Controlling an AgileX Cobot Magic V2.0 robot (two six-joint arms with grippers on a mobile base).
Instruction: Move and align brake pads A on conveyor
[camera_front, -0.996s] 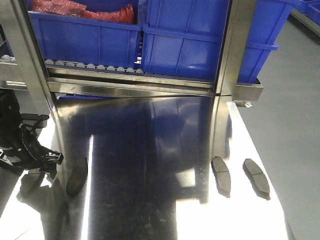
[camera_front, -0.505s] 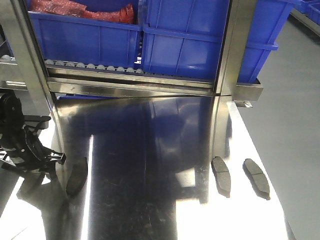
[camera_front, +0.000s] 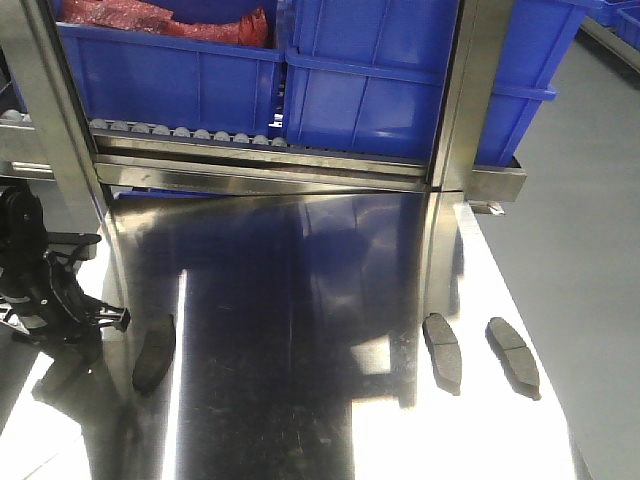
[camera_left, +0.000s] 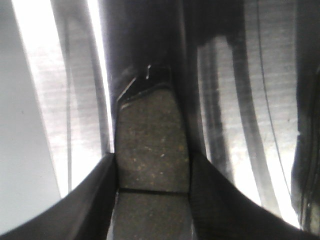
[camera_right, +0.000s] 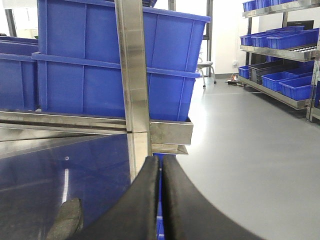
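Straddling brake pad (camera_left: 150, 145) w/ L gripper (camera_left: 150, 200), jaws closing either side; long axis runs fwd; R gripper (camera_right: 161, 200) closed, idle.

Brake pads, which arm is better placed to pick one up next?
Left. Its claw is closing on a brake pad on the steel table. The right claw is shut, pointing away.

This is a factory or warehouse floor. Large blue plastic storage bins (camera_front: 370, 80) sit on a steel roller rack (camera_front: 190, 135) behind a shiny stainless-steel work table (camera_front: 300, 350). In the right wrist view, a smooth grey painted floor (camera_right: 250, 150) runs to metal shelving (camera_right: 280, 50) lined with more blue bins, and a stool (camera_right: 204, 67) stands far off.
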